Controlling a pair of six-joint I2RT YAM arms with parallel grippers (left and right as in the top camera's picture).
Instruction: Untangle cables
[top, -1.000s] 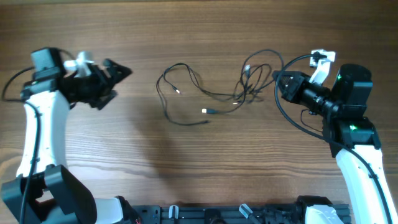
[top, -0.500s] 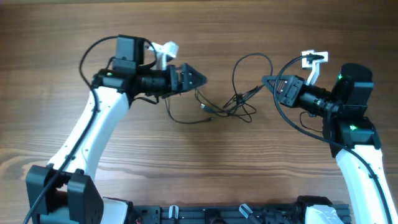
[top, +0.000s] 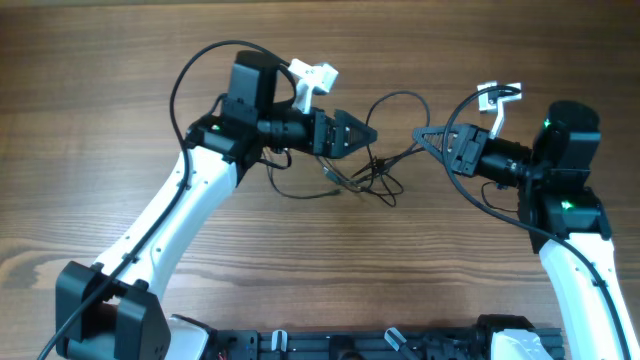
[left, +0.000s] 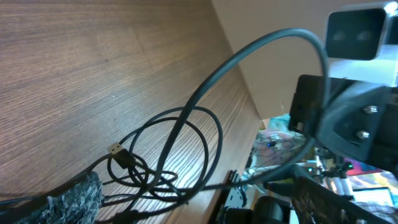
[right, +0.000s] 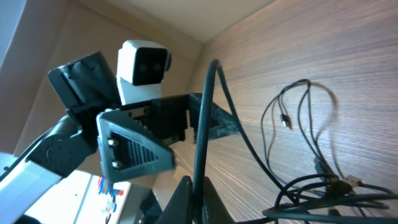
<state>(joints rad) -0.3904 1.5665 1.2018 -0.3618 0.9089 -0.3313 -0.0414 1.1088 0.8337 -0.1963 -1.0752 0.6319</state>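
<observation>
The cables lie in a thin black tangle on the table between my two grippers, with one loop arching toward the far side. My left gripper sits just left of the tangle and is open, with strands lying on the table below and ahead of its fingers. The knot with a small metal plug lies in front of it. My right gripper is shut on one cable strand and holds it up off the table. The rest of the tangle lies below it.
The wooden table stretches out on all sides. The two grippers face each other a short way apart over the tangle. Thick black robot cables loop over the left arm and by the right arm.
My left arm has swung from the far left across to the tangle. The spread-out cables have bunched together toward the middle. My right gripper has shifted slightly left with its strand.
</observation>
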